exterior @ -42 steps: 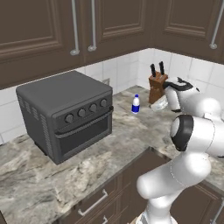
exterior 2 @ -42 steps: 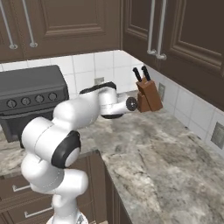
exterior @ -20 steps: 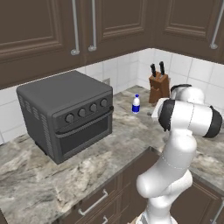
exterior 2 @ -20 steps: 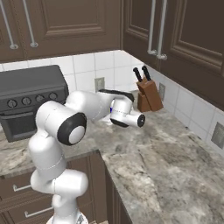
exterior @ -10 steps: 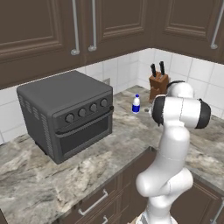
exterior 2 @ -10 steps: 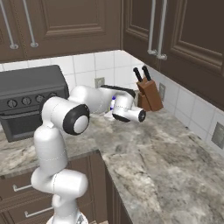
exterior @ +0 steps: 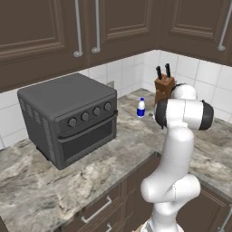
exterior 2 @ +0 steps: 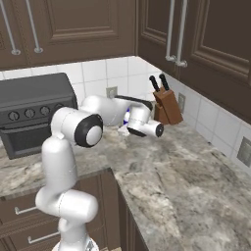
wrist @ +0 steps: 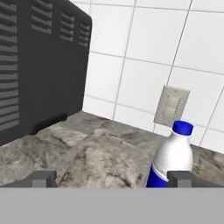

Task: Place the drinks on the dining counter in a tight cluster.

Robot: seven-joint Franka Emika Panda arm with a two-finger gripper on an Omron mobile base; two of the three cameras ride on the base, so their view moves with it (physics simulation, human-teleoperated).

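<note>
A small white bottle with a blue cap and blue label (exterior: 141, 108) stands upright on the marbled stone counter (exterior: 113, 154) close to the white tiled wall. In the hand view this bottle (wrist: 172, 158) rises just ahead of the right fingertip (wrist: 181, 178), off to the right of the gap. My gripper (wrist: 113, 178) is low over the counter (wrist: 100, 153) and open, with nothing between its fingers. From the right base view, my hand hides most of the bottle (exterior 2: 126, 116).
A dark grey toaster oven (exterior: 68, 118) stands to the left of the bottle; its vented side (wrist: 35, 65) is close on the hand's left. A wooden knife block (exterior 2: 166, 109) sits in the corner. A wall outlet (wrist: 171, 106) is behind the bottle.
The arm has swung its hand down and round toward the wall, bringing the gripper low beside the white bottle. The jaws stayed open. The bottle has not moved.
</note>
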